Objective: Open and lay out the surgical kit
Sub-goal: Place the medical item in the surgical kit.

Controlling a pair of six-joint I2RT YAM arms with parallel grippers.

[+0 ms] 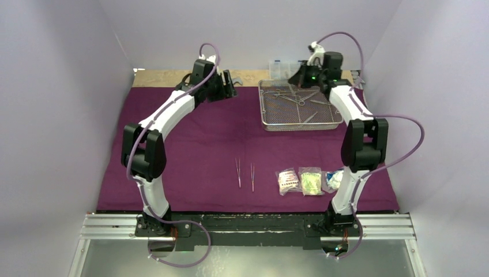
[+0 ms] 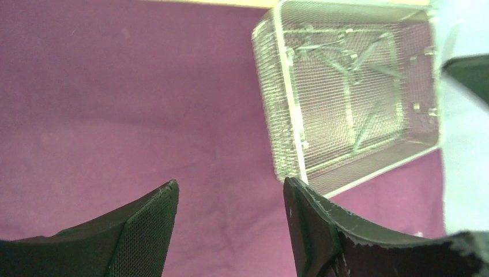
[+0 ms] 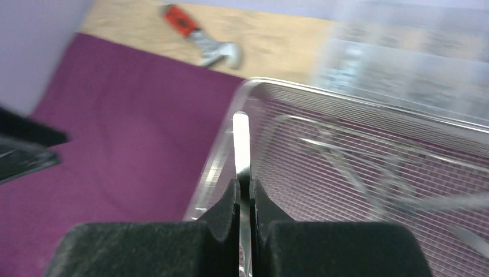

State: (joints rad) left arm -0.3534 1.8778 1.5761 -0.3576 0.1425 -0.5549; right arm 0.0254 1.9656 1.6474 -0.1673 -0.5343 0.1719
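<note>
L gripper (image 2: 229,184) hangs over the cloth (image 2: 115,104), jaws wide apart with nothing between them. Its wrist cam puts the tray (image 2: 282,115) ahead and to the right of the jaws, not touching.

The overhead cam has the R gripper (image 1: 304,75) at the tray's far side but can't settle its grip. The R wrist cam can: jaws pinched on a slim steel tool (image 3: 240,138), tip poking out past the fingertips over the tray rim. Forceps (image 1: 295,98) lie in the tray, ahead-right of those jaws.

The R wrist cam catches the wrench (image 3: 199,34) on bare wood, ahead-left, off the cloth.

Only the overhead cam shows two tweezers (image 1: 238,172) side by side and three packets (image 1: 288,180) in a row beside them, all on the cloth well behind both grippers. R arm partly hides the last packet.
</note>
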